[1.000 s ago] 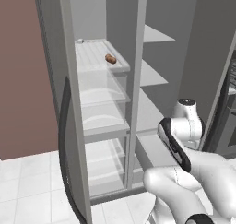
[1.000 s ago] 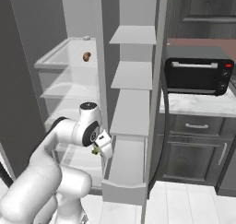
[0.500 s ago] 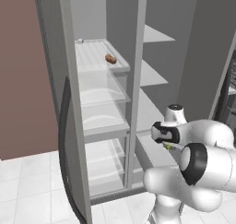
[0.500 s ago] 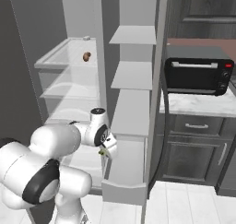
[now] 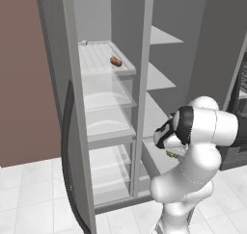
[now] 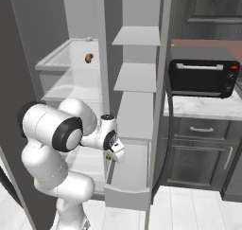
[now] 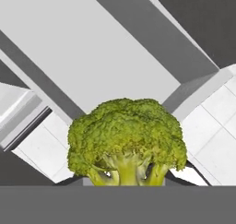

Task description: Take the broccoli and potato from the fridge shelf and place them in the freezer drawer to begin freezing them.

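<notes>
Broccoli: yellow-green floret head w/ dense granular crown, paler forked stalks beneath; stalk base sits at the tool, whose tips are hidden behind the head. Tool is narrowed onto the broccoli, holding it. In right base view the tool shows a small yellow-green patch under the wrist, positioned over the near left corner of the pulled-out freezer drawer, a long grey tray w/ raised front lip. In hand view the drawer floor runs diagonally behind the broccoli, flat pale grey, w/ white floor tiles to the side. In left base view the broccoli is a small speck below the dark wrist joint. Potato: small reddish-brown smooth oval, lying on the fridge shelf, near its front right rim; also in right base view, potato on the ribbed translucent shelf. Potato and broccoli are well apart. Black toaster oven sits on the tabletop right of the fridge.
</notes>
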Motion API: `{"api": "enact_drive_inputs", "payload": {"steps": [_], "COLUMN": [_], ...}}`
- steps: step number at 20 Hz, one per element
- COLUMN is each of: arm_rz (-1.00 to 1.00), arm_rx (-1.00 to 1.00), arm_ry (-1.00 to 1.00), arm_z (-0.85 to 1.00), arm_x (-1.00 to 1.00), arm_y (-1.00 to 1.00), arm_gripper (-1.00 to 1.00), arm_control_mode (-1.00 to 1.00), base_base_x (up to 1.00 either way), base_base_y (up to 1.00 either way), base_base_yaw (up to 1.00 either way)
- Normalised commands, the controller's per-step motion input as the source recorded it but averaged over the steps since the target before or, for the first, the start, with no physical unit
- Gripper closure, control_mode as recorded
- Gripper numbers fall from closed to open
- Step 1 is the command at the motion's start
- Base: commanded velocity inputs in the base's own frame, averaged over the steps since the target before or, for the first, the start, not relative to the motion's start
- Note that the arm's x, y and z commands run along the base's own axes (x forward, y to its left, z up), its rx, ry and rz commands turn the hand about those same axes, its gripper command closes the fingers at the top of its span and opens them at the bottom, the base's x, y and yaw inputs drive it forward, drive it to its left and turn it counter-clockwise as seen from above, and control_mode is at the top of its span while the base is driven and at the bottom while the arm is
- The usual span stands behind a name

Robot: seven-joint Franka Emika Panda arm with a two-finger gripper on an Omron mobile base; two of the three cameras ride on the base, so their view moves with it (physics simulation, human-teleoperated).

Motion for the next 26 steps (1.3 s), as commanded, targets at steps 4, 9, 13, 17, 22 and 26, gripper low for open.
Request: {"api": "enact_drive_inputs", "payload": {"steps": [4,9,13,17,22,26], "arm_rz": [0.0,0.0,0.0,0.0,0.0,0.0], "arm_rx": [0.08,0.04,0.05,0.08,0.05,0.0], "arm_ry": [0.0,0.1,0.13,0.16,0.09,0.0], "arm_z": [-0.46,-0.4,-0.23,-0.06,-0.31,-0.68], "arm_x": [0.01,0.24,0.35,0.26,0.16,0.02], "arm_y": [-0.35,-0.11,-0.13,-0.29,-0.25,-0.06], "arm_gripper": [1.0,1.0,1.0,1.0,1.0,1.0], "arm_control_mode": [-1.0,-1.0,-1.0,-1.0,-1.0,-1.0], "base_base_x": [0.0,0.0,0.0,0.0,0.0,0.0], "base_base_y": [0.0,0.0,0.0,0.0,0.0,0.0], "base_base_yaw": [0.0,0.0,0.0,0.0,0.0,0.0]}}
